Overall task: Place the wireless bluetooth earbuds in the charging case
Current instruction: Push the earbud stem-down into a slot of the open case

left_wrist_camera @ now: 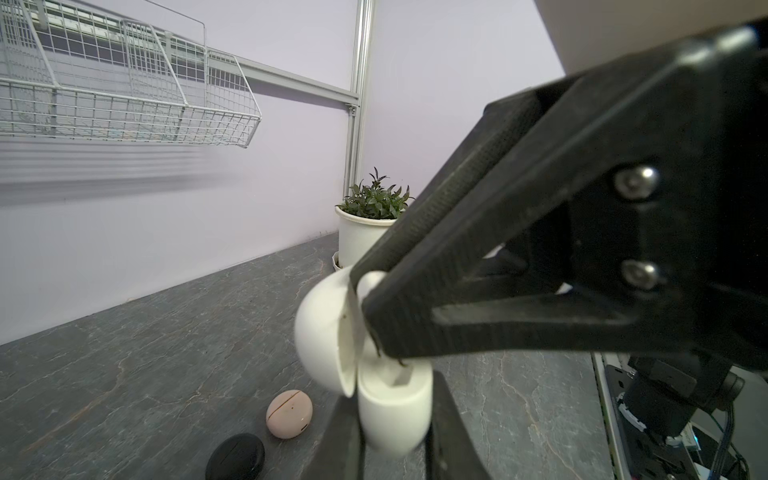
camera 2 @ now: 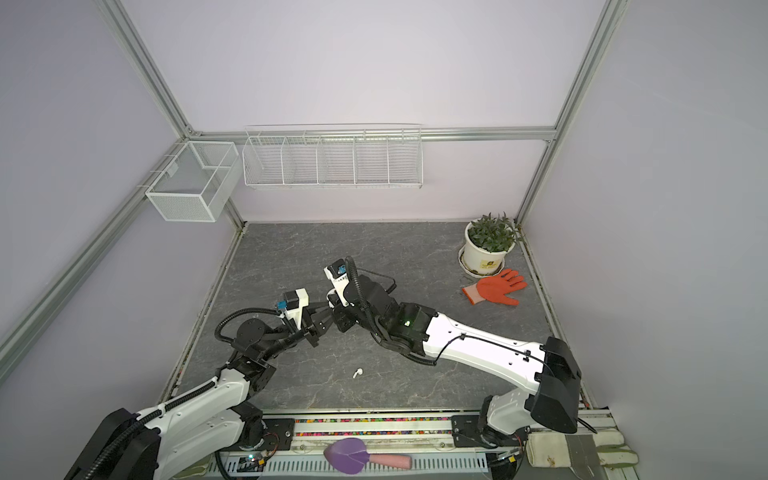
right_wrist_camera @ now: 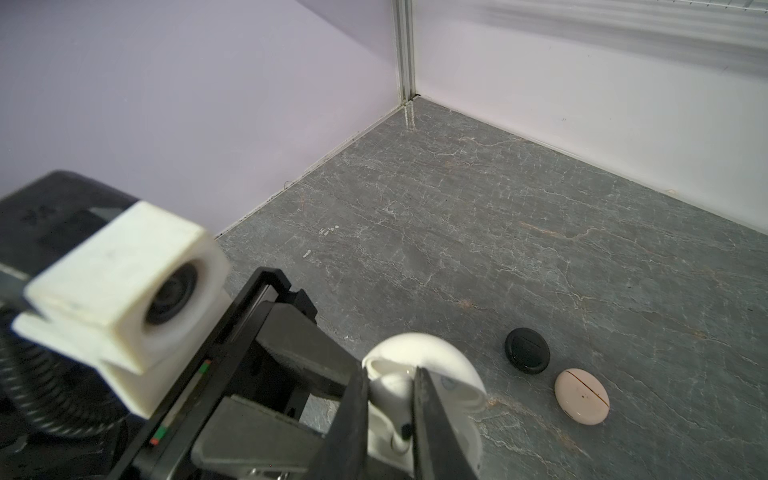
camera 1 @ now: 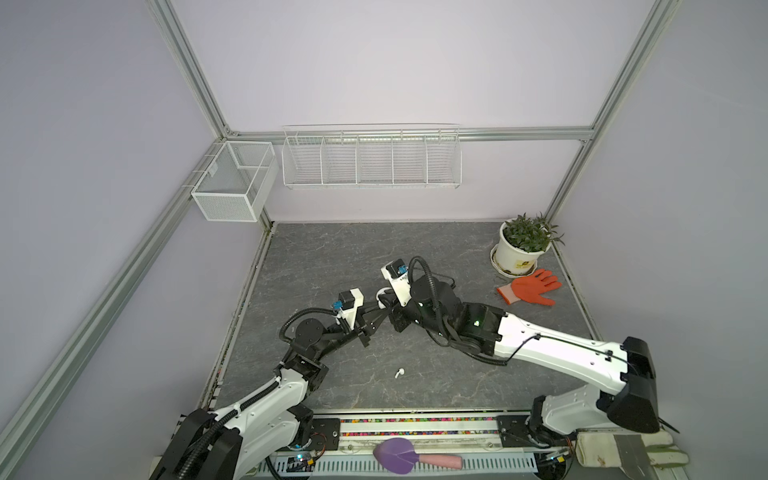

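My left gripper [left_wrist_camera: 392, 399] is shut on the body of an open white charging case [left_wrist_camera: 395, 419]. The case's lid [left_wrist_camera: 324, 332] is swung back. My right gripper [right_wrist_camera: 390, 386] reaches in from above, shut on a white earbud [right_wrist_camera: 392, 399] whose stem points down into the case [right_wrist_camera: 428, 357]. In both top views the two grippers meet at mid-table, left gripper [camera 1: 376, 313] against right gripper [camera 1: 386, 305]. A second white earbud [camera 1: 399, 372] [camera 2: 357, 372] lies loose on the table nearer the front. No pink or black earbuds show.
A shut pink case [left_wrist_camera: 289, 413] [right_wrist_camera: 582, 396] and a shut black case [left_wrist_camera: 235, 457] [right_wrist_camera: 527, 350] lie just beyond the grippers. A potted plant [camera 1: 525, 245] and an orange glove [camera 1: 532, 286] sit at the back right. Wire baskets [camera 1: 370, 158] hang on the back wall.
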`<state>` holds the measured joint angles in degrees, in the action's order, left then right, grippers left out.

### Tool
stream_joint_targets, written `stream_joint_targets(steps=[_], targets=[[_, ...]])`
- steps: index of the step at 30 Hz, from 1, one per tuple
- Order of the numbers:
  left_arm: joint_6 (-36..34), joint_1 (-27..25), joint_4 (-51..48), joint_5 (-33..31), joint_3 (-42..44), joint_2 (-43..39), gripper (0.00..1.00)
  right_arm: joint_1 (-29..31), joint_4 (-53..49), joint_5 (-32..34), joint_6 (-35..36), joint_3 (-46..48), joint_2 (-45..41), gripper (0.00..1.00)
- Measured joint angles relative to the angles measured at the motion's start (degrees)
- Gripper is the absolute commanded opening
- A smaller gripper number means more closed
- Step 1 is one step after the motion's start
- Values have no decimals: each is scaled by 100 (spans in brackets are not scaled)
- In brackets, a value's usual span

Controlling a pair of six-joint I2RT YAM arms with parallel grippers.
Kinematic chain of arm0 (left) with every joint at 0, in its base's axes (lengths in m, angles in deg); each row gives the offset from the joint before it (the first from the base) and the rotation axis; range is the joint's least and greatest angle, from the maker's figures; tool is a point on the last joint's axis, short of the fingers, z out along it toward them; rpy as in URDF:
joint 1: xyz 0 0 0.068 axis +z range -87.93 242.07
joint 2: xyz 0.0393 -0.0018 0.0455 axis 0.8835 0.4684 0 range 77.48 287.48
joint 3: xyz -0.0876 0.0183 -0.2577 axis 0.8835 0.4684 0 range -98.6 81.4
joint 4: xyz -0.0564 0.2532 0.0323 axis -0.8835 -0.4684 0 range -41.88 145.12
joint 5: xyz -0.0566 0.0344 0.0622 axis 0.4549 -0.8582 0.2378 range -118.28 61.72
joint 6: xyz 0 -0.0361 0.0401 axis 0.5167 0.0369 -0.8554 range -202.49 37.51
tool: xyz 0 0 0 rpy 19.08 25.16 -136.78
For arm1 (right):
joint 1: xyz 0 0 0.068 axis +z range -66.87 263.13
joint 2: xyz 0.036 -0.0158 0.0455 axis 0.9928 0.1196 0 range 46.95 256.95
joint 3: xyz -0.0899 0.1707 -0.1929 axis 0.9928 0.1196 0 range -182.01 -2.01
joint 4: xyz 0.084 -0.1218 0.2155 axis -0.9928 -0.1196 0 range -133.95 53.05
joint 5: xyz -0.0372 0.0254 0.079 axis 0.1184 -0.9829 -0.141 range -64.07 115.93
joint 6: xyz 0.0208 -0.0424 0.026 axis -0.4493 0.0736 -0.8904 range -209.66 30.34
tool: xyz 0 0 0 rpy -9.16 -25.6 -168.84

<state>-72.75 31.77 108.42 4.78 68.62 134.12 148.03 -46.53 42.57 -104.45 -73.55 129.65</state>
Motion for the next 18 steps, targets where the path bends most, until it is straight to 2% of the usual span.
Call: stream_joint_targets(steps=[10,14,18], targets=[[-2,0,-4,-2,0,0,0,0,-2,2,-31,0,4,32],[-2,0,-7,-11,0,0,0,0,-42,-4,-20,-37,39,36],[0,0,-39,-44,0,-9,0,0,-232,-24,-9,-175,96,36]])
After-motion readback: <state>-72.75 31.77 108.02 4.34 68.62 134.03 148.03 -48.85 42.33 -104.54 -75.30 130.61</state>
